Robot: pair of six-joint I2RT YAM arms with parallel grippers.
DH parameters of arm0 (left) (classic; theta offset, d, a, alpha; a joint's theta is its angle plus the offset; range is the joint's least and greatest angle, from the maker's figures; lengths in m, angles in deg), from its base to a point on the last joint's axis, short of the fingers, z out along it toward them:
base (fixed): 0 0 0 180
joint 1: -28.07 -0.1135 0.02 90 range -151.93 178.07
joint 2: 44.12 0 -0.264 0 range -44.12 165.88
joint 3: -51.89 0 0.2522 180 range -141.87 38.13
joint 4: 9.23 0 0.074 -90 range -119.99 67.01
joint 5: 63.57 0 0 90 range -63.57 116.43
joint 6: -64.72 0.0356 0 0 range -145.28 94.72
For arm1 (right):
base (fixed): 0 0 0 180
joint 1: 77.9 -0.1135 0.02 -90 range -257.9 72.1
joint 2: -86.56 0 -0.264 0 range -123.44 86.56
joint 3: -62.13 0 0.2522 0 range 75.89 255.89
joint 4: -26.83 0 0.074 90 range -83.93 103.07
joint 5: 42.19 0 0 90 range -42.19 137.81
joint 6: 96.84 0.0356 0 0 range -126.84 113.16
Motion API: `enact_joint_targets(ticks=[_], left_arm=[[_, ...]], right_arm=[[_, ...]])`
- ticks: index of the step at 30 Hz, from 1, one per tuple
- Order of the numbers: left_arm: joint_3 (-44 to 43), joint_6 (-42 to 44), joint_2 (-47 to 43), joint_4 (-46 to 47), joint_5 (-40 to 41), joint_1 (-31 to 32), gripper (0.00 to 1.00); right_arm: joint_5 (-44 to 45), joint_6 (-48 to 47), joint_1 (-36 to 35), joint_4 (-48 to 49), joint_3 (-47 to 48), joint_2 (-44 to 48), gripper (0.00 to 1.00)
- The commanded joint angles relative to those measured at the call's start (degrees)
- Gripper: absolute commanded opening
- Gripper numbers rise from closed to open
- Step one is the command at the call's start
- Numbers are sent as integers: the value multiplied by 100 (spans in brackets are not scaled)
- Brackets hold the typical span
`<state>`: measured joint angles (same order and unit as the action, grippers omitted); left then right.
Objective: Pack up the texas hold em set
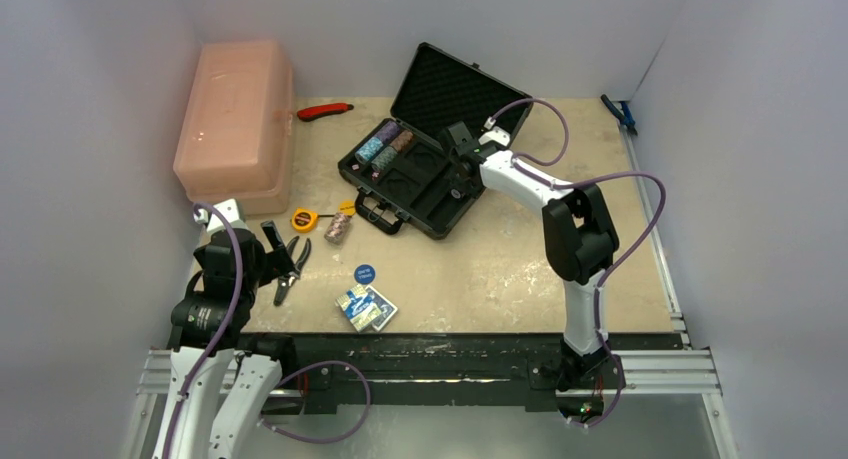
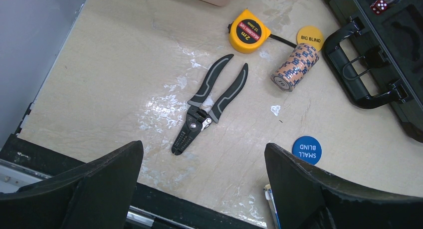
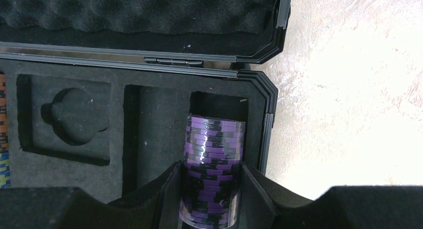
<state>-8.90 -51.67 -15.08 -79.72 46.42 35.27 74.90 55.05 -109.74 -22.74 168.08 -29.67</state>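
Note:
The black foam-lined case (image 1: 432, 194) lies open mid-table, with several chip stacks (image 1: 385, 144) in its left slots. My right gripper (image 1: 458, 171) reaches into the case. In the right wrist view it (image 3: 212, 175) is shut on a purple-black chip stack (image 3: 215, 144) at the foam slot by the case's right corner (image 3: 267, 119). An orange chip stack (image 2: 295, 67) lies on its side by the case handle (image 2: 360, 79). The blue disc (image 2: 306, 149) and the card deck (image 1: 366, 308) lie on the table. My left gripper (image 2: 203, 156) is open and empty above the near-left table.
Black wire strippers (image 2: 209, 104) lie just beyond my left gripper. A yellow tape measure (image 2: 246, 31) and a yellow Big Blind disc (image 2: 310, 37) lie beside the orange stack. A pink plastic box (image 1: 237, 124) stands back left, with a red knife (image 1: 325, 110) beside it.

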Motion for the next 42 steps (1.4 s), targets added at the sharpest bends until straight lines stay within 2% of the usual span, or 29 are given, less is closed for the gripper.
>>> enact_joint_targets(ticks=[1,13,15,17,20,26,28,33,42], left_arm=[[-140,-15,41,16,110,-4,92],[-141,-11,70,20,100,-8,92],[-147,-9,67,25,99,-8,92],[-143,-13,59,19,102,-8,92],[-140,-11,58,20,102,-8,92],[-148,-15,62,13,100,-4,92],[-145,-15,66,21,102,-8,92],[-145,-15,66,27,102,-4,92],[-145,-15,67,23,96,-8,92]], right_arm=[[208,65,11,289,106,-16,0],[499,-120,49,443,47,-109,0],[531,-124,51,476,13,-124,4],[549,-168,46,535,-22,-123,16],[577,-209,46,579,-51,-114,43],[601,-325,46,646,-69,39,85],[638,-400,50,646,-54,106,92],[757,-760,17,709,-90,346,94],[-147,-1912,-157,1014,-303,613,87]])
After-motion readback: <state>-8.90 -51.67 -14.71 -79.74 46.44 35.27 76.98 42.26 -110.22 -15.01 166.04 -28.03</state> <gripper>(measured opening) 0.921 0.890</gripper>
